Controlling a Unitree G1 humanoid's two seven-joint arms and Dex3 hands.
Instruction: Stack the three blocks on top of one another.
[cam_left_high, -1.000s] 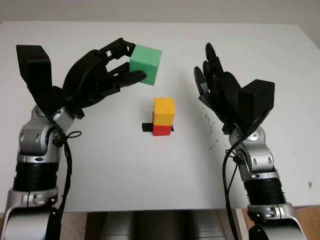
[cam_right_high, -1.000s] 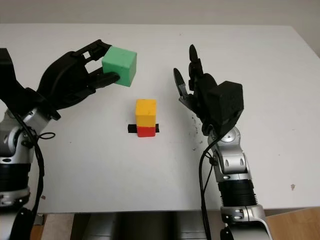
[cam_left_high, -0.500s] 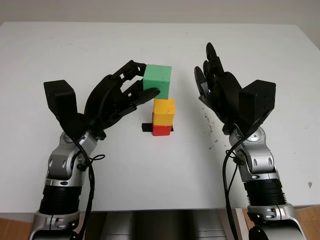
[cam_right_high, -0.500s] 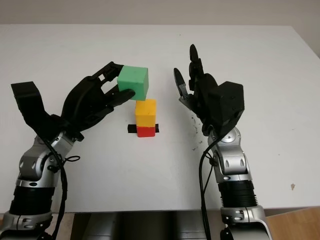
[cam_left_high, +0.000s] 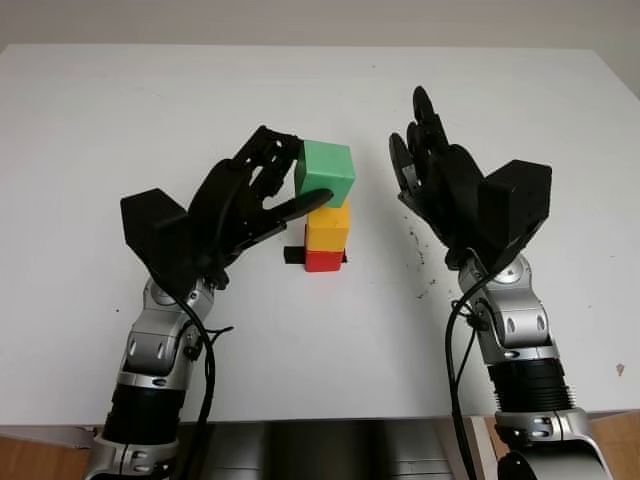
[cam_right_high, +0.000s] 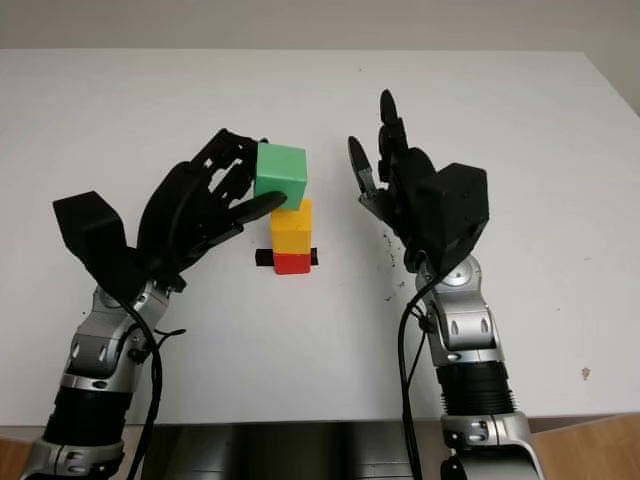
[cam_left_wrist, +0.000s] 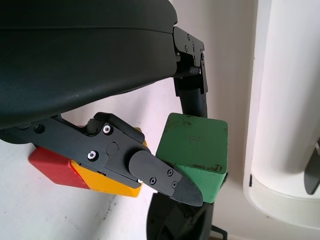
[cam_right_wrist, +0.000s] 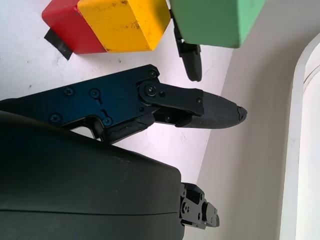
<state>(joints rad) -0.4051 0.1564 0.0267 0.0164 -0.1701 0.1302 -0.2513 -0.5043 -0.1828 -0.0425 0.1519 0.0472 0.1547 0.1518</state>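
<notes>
Green block (cam_left_high: 325, 171) in left hand (cam_left_high: 243, 197) above yellow block (cam_left_high: 328, 224).

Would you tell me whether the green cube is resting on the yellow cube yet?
Apart: the left wrist view shows the green cube beside the yellow cube, with a gap.

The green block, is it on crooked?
A little. The green block, held in the left hand, sits shifted toward that hand over the yellow block, not squared up. The right hand is open beside the stack.
</notes>
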